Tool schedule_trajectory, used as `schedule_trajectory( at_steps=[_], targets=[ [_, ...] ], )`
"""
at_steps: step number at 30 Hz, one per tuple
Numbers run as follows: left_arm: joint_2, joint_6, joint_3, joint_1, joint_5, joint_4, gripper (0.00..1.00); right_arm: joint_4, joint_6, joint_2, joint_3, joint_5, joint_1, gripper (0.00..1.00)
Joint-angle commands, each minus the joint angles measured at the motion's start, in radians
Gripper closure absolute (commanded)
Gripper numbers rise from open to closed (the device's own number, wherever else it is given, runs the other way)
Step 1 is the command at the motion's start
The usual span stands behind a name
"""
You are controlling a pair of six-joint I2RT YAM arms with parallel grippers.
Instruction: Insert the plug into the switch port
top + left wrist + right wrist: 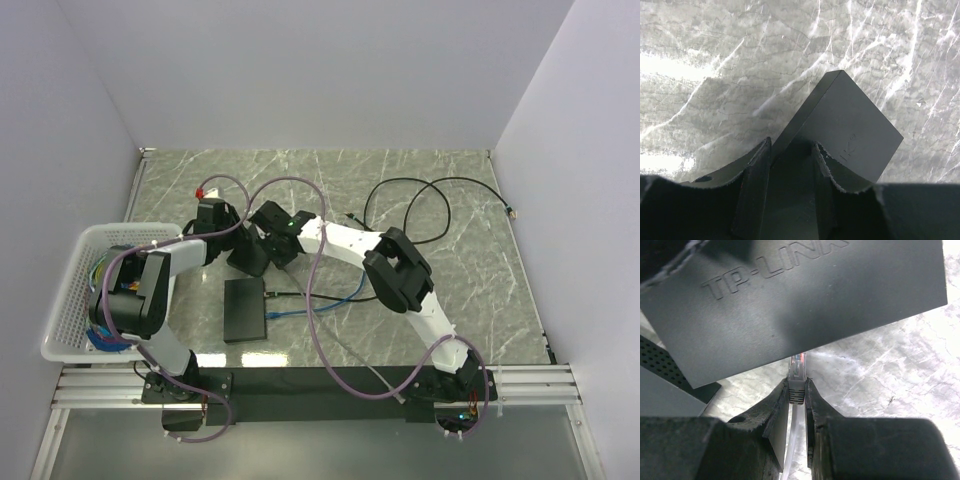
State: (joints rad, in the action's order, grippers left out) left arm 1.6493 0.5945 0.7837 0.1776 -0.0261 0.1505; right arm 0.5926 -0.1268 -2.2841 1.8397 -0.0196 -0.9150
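Observation:
My left gripper (792, 147) is shut on a black TP-LINK switch (845, 120) and holds it tilted above the table; in the top view the switch (248, 258) hangs between both grippers. My right gripper (797, 384) is shut on a plug (797, 371) with a clear tip, a grey boot and a pale cable. The plug's tip is just at the lower edge of the switch (800, 305), and that edge hides the port. In the top view the right gripper (276, 236) is right next to the left gripper (236, 238).
A second flat black box (245, 310) lies on the table with a blue cable (305, 305) beside it. A black cable (440, 205) loops at the back right. A white basket (70, 290) holding colourful cables stands at the left edge. A dark perforated box (660, 367) shows at left.

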Motion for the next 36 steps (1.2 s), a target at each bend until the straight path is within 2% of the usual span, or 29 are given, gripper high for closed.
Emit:
schedule_trajectory(
  at_steps=[1, 30, 36],
  targets=[
    [0.035, -0.013, 0.000, 0.025, -0.041, -0.095, 0.58, -0.159, 0.018, 0.089, 0.013, 0.013, -0.033, 1.00],
    [0.029, -0.018, -0.001, 0.023, -0.035, -0.092, 0.60, -0.143, -0.014, 0.071, 0.030, -0.075, 0.019, 1.00],
    [0.030, -0.015, -0.003, 0.019, -0.038, -0.091, 0.60, -0.175, -0.023, 0.127, -0.046, -0.054, 0.041, 1.00]
  ],
)
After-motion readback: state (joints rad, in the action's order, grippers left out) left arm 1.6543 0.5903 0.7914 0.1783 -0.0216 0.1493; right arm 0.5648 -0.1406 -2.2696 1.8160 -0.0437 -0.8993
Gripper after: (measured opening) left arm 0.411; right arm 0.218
